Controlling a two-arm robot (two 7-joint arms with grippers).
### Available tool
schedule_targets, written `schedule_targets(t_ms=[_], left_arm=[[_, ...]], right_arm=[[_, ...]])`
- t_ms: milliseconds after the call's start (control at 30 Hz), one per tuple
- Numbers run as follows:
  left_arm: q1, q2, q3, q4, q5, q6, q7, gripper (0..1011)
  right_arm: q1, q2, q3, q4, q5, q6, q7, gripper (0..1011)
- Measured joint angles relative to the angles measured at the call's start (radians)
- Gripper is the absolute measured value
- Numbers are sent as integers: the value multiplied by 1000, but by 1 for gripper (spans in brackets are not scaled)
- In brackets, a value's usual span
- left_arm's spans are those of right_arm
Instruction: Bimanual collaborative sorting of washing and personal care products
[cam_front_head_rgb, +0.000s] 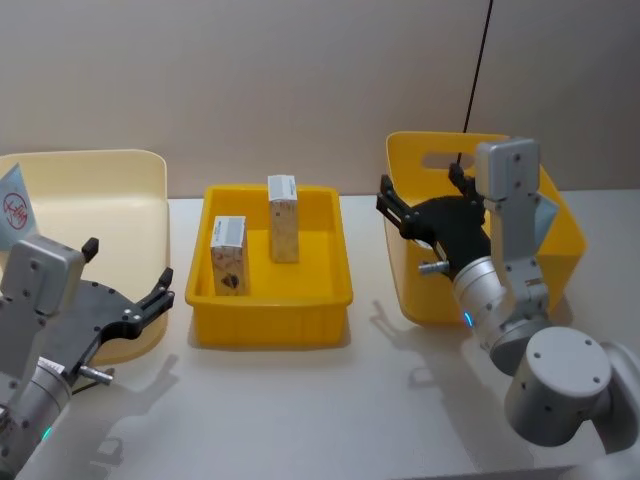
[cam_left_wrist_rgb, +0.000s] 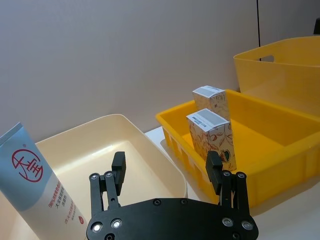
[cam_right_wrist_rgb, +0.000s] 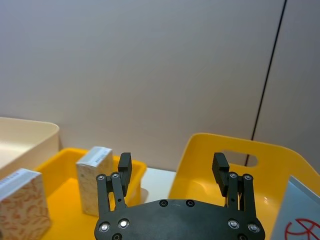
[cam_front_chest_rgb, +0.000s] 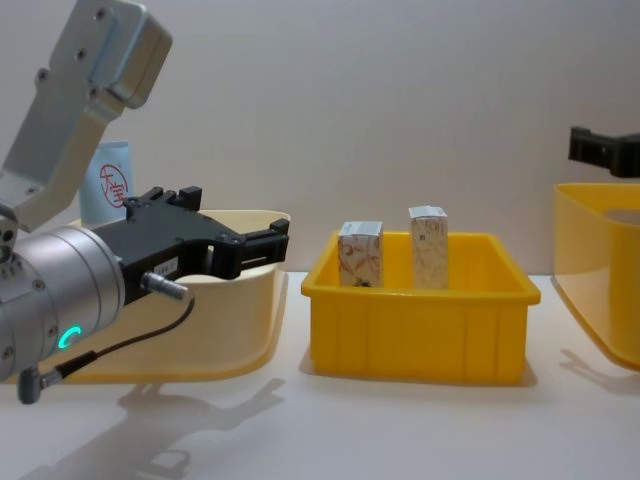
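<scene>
Standing upright in the shallow yellow tray (cam_front_head_rgb: 200, 290) at the middle of the table are two small white-topped cartons with beige marbled print. The nearer carton (cam_front_head_rgb: 228, 255) sits toward my left side of the tray; the farther carton (cam_front_head_rgb: 284, 218) stands just behind it and a little to my right, apart from it.

A pale-blue squeeze tube (cam_left_wrist_rgb: 37, 182) with a red circular logo leans inside the cream bin (cam_front_head_rgb: 120, 190) on my left, its printed face showing at the bin's far left edge. A second pale-blue tube (cam_right_wrist_rgb: 301, 212) with the same red mark lies in the tall yellow bin (cam_front_head_rgb: 425, 160) on my right, by that bin's far right side.

My left gripper (cam_front_head_rgb: 128, 280) hangs over the near right corner of the cream bin, its black fingers spread wide with nothing between them, pointing toward the tray. My right gripper (cam_front_head_rgb: 420, 195) hovers at the left part of the tall yellow bin, above its rim, fingers likewise parted and holding nothing.

All three containers rest on the white table (cam_front_head_rgb: 330, 410) in a row, the tray between the two bins and touching neither.
</scene>
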Motion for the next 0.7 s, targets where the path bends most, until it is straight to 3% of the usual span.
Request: schedule_targets(t_ms=[367, 700], left_arm=[[0, 0, 0, 0, 0, 0, 0, 1000], [0, 0, 0, 0, 0, 0, 0, 1000]], right_arm=[[-17, 16, -7, -13, 27, -19, 18, 1001], [-92, 91, -51, -60, 111, -47, 28, 1001]])
